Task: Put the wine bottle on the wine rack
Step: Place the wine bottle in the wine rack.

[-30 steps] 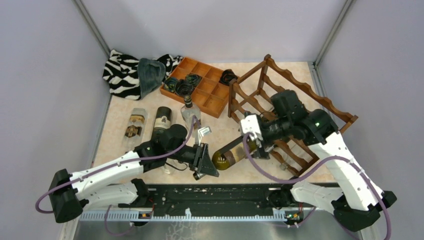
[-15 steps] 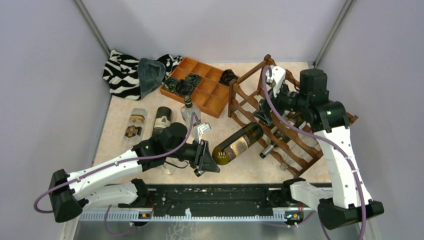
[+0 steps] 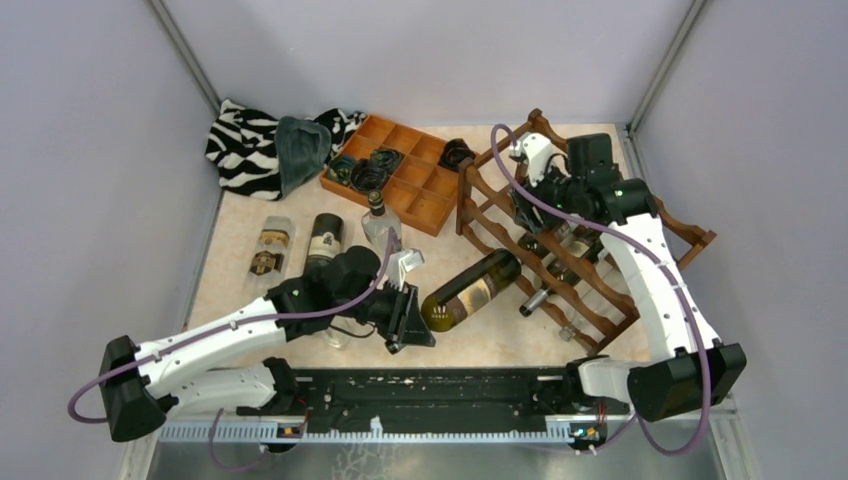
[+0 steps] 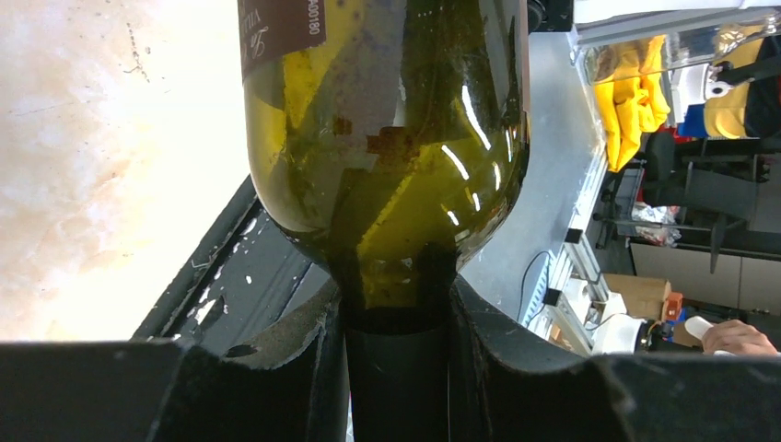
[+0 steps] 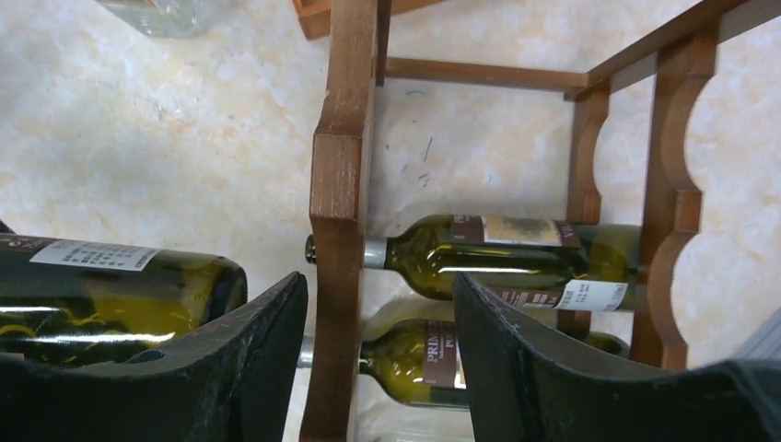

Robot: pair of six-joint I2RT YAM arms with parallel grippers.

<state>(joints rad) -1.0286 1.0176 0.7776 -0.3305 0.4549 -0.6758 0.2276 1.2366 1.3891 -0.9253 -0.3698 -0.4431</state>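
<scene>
wine rack [image 5: 339, 184] holding bottles [image 5: 497, 253], wine bottle [image 3: 470, 290] beside

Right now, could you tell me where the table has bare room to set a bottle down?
Bare table lies at the near edge, between the green wine bottle and the near corner of the wine rack; another patch lies between the compartment tray and that bottle. The left side is crowded with lying bottles.

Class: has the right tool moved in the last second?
Yes: the right tool moved back, from beside the wine rack's left side to above it.
</scene>
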